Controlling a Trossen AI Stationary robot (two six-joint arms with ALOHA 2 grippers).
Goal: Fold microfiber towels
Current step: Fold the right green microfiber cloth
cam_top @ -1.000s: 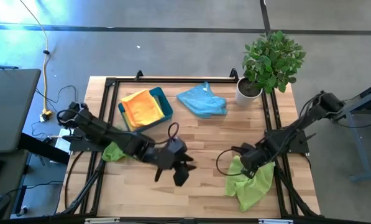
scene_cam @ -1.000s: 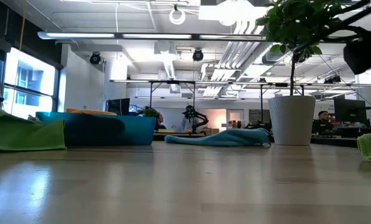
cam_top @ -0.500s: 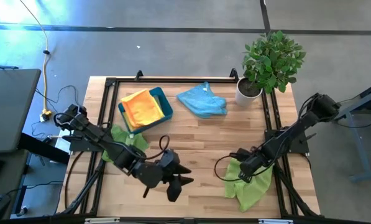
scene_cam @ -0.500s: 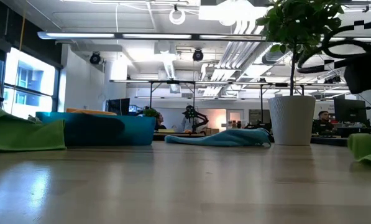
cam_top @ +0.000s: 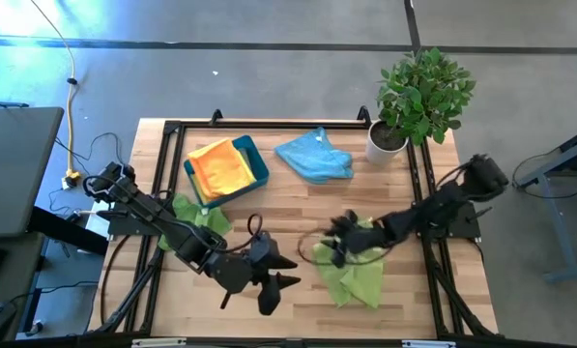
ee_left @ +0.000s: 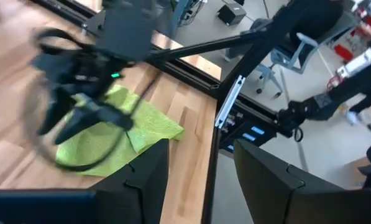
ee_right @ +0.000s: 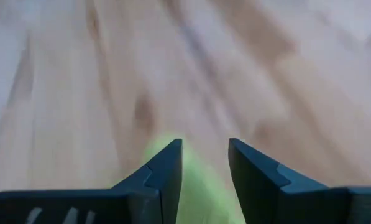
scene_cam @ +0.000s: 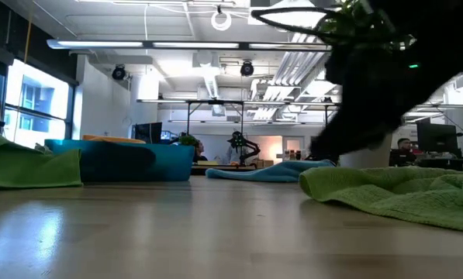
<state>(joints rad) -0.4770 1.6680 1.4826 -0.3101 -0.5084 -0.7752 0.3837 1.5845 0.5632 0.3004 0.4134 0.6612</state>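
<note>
A lime green towel (cam_top: 354, 275) lies crumpled on the wood near the table's middle, toward the near edge, with my right gripper (cam_top: 332, 246) part open over its far-left part. The low view shows the same towel (scene_cam: 394, 194) flat on the table under the blurred right arm. My left gripper (cam_top: 276, 278) hovers open just left of it, with nothing between its fingers (ee_left: 201, 152). A second lime green towel (cam_top: 197, 217) lies under the left arm. Yellow and orange towels (cam_top: 220, 164) sit in the teal tray (cam_top: 259, 164). A light blue towel (cam_top: 315, 155) lies at the back. My right gripper has nothing between its two parted fingers, over the lime green towel's far-left end. The fingers slant down from the table's right side. The rest of the towel trails slack on the table toward the near right; whether one layer or several, I cannot tell.
A potted plant in a white pot (cam_top: 389, 140) stands at the far right corner. Black frame rails (cam_top: 418, 184) run along the table's sides. Bare wood shows in the middle between the tray and the grippers.
My right gripper has swung toward the table's left, turning as it went. It has dragged the lime green towel from the right edge to near the middle. My left gripper shifted toward the near edge early on, uncovering the second green towel, then kept still.
</note>
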